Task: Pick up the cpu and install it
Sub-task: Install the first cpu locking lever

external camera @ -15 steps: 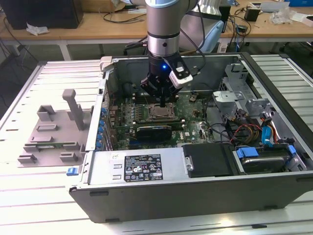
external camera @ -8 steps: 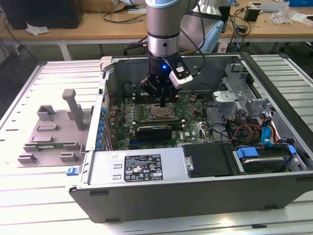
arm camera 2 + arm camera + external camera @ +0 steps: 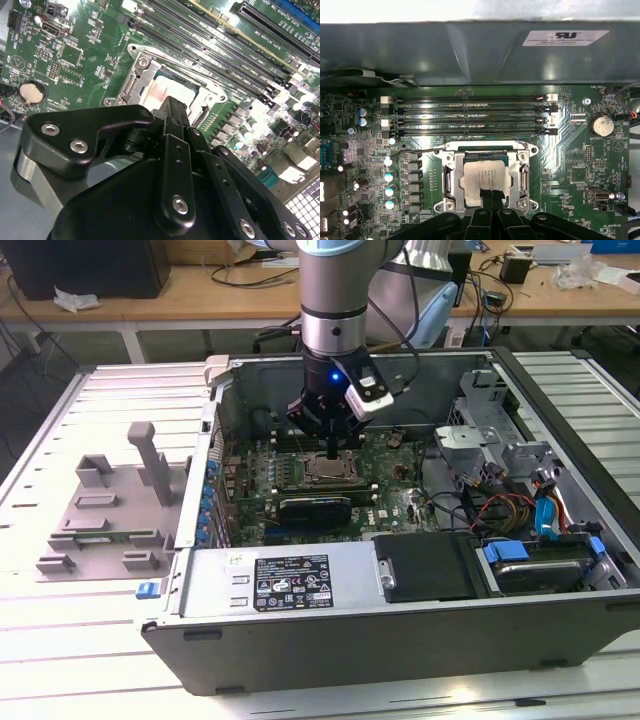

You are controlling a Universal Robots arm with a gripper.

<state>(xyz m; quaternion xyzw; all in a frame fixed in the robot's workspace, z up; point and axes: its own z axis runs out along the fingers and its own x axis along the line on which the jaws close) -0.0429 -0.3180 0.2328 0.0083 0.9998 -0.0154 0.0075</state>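
- Arm [image 3: 335,300]: it reaches straight down into the open computer case [image 3: 400,635], which lies on its side on the slatted counter [image 3: 70,660].
- Tool [image 3: 333,448]: it is low over the processor socket. In both wrist views its black fingers [image 3: 481,215] are drawn together to one narrow tip [image 3: 172,107]. The tip is at the cpu's top near one edge, with nothing seen pinched between the fingers.
- Cpu [image 3: 487,172]: a square chip with a silver-grey top, lying flat inside the metal socket frame [image 3: 449,180] on the green motherboard [image 3: 570,165]. In the second wrist view its pale top [image 3: 160,92] shows just beyond the fingertip.
- Memory slots [image 3: 470,115]: four empty long slots run beside the socket, between it and the case wall.
- Coin battery [image 3: 601,125]: it sits on the board, apart from the socket.
- Black finned block [image 3: 315,508]: it is inside the case, just beside the socket.
- Grey plastic fixture [image 3: 110,510]: it has upright posts and stands on the counter outside the case, on the exterior view's left.
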